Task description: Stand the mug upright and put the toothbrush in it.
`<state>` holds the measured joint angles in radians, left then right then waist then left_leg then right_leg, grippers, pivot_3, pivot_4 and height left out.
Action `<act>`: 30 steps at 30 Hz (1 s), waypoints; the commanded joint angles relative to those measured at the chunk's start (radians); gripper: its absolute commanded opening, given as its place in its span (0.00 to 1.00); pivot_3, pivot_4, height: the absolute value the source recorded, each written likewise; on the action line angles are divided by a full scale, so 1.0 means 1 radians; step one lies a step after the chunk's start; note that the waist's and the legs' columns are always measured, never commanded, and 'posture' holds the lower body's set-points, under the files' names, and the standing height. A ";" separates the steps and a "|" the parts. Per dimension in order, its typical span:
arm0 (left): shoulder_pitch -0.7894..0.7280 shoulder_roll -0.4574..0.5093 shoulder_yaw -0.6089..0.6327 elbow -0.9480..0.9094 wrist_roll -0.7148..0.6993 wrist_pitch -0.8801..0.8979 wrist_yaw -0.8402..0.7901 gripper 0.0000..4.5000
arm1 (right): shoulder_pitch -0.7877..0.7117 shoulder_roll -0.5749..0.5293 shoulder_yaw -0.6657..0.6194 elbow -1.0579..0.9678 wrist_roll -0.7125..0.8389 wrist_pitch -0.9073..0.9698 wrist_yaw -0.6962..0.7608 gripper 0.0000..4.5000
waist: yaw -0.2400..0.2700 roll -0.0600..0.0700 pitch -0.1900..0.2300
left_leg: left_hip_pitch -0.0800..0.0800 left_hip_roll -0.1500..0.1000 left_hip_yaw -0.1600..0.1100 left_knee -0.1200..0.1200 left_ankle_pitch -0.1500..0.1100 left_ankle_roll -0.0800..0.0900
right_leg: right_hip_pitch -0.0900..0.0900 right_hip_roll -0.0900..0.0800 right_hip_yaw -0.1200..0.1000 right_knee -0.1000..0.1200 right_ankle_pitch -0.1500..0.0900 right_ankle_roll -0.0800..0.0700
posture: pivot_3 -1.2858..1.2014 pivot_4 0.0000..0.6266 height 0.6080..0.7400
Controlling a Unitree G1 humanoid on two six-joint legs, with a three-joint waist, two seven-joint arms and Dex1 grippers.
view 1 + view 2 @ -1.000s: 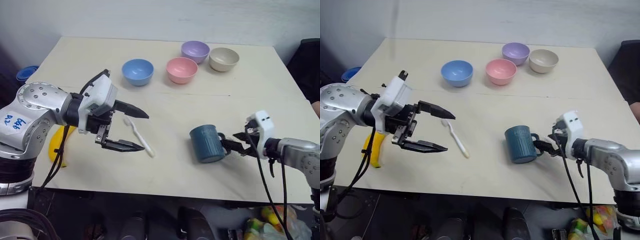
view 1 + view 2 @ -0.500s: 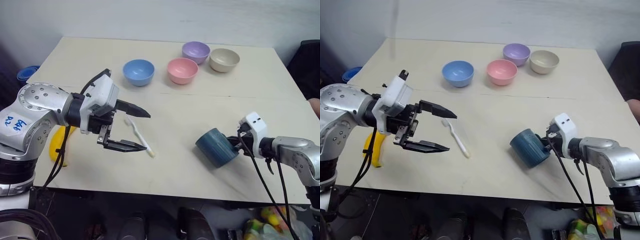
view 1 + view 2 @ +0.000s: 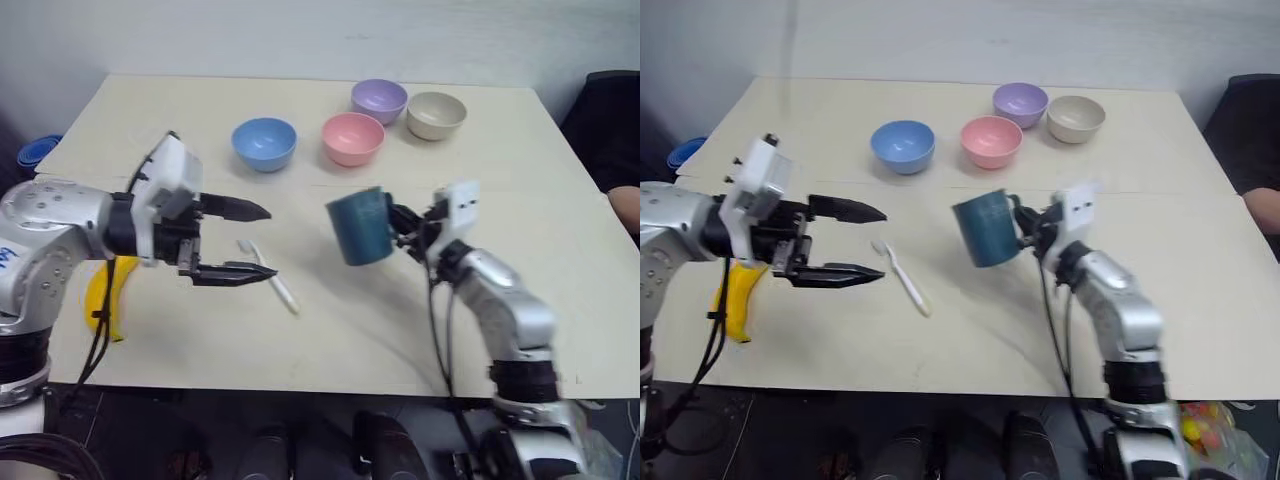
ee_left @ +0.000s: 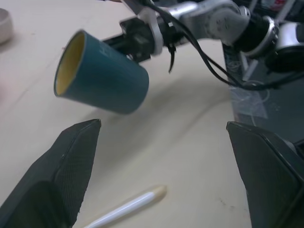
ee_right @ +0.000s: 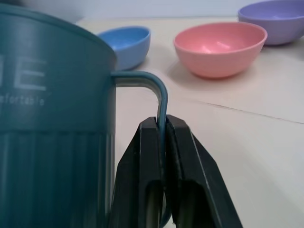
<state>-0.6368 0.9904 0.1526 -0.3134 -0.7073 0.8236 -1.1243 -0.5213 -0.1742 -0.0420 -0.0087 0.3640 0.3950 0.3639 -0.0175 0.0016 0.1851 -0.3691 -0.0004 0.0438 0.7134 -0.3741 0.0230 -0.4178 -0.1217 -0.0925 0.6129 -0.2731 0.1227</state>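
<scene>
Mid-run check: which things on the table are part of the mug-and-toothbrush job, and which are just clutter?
In the job:
mug, held off the table by its handle in the right gripper
toothbrush, lying flat by the open left gripper

Just lying about:
blue bowl
pink bowl
purple bowl
beige bowl
banana

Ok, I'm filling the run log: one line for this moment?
right gripper: shut on mug handle, mug lifted | left gripper: open over toothbrush | toothbrush: on table
</scene>
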 commanded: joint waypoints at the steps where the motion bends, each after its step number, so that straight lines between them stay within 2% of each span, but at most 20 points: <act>1: 0.019 0.048 0.064 0.000 -0.004 0.002 0.007 1.00 | -0.046 0.075 0.052 0.095 -0.087 -0.218 -0.014 0.01 | -0.007 0.001 0.001 | 0.000 0.000 0.000 0.000 0.000 0.000 | 0.000 0.000 0.000 0.000 0.000 0.000 | 0.52 0.24 1.00; 7: 0.042 0.071 0.099 -0.028 -0.029 0.025 0.030 1.00 | -0.055 0.099 0.081 0.336 -0.206 -0.480 -0.019 0.01 | -0.011 0.002 0.001 | -0.001 -0.001 -0.004 -0.001 0.000 0.000 | 0.000 -0.002 0.001 0.000 0.000 0.000 | 0.52 0.24 1.00; 13: 0.056 0.066 0.098 -0.039 -0.032 0.022 0.046 1.00 | 0.031 0.045 0.133 0.318 -0.271 -0.561 0.056 0.01 | -0.017 0.002 0.001 | 0.000 0.001 -0.004 -0.003 0.000 -0.001 | 0.000 -0.001 0.001 0.000 0.000 0.000 | 0.52 0.24 1.00; 17: 0.070 0.064 0.091 -0.049 -0.029 0.015 0.048 1.00 | 0.102 0.014 0.147 0.238 -0.259 -0.541 0.095 0.01 | -0.014 0.002 0.001 | 0.001 0.002 -0.004 -0.003 0.001 -0.002 | 0.001 0.000 0.002 0.000 0.000 0.000 | 0.52 0.24 1.00; 18: 0.071 0.063 0.089 -0.051 -0.033 0.016 0.048 1.00 | 0.125 0.002 0.144 0.202 -0.246 -0.523 0.109 0.13 | -0.013 0.002 0.001 | 0.001 0.002 -0.003 -0.003 0.001 -0.002 | 0.001 0.000 0.002 0.000 0.000 0.000 | 0.52 0.24 1.00; 20: 0.070 0.061 0.083 -0.049 -0.034 0.015 0.047 1.00 | 0.160 -0.026 0.135 0.133 -0.240 -0.483 0.116 0.24 | -0.010 0.002 0.001 | 0.001 0.002 -0.003 -0.003 0.001 -0.002 | 0.001 0.000 0.002 -0.001 0.000 0.000 | 0.52 0.24 1.00; 26: 0.107 0.041 0.134 -0.045 -0.082 0.078 0.096 1.00 | 0.224 -0.122 0.106 -0.091 -0.227 -0.349 0.134 0.71 | -0.011 0.004 0.002 | 0.001 0.002 -0.003 -0.003 0.001 -0.002 | 0.000 0.000 0.003 0.000 0.000 0.000 | 0.52 0.24 1.00; 30: 0.206 0.030 0.220 -0.099 -0.142 0.148 0.160 1.00 | 0.304 -0.231 0.074 -0.286 -0.164 -0.202 0.195 0.71 | -0.009 0.004 0.002 | 0.001 0.002 -0.003 -0.005 0.001 -0.002 | 0.000 0.000 0.003 -0.001 0.000 -0.001 | 0.52 0.24 1.00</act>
<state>-0.4513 1.0250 0.3059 -0.3599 -0.8124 0.9471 -0.9945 -0.2395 -0.3740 0.0617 -0.1865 0.1547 0.1372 0.5270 -0.0267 0.0056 0.1874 -0.3684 0.0018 0.0405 0.7080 -0.3732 0.0213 -0.4179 -0.1218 -0.0894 0.6112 -0.2735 0.1220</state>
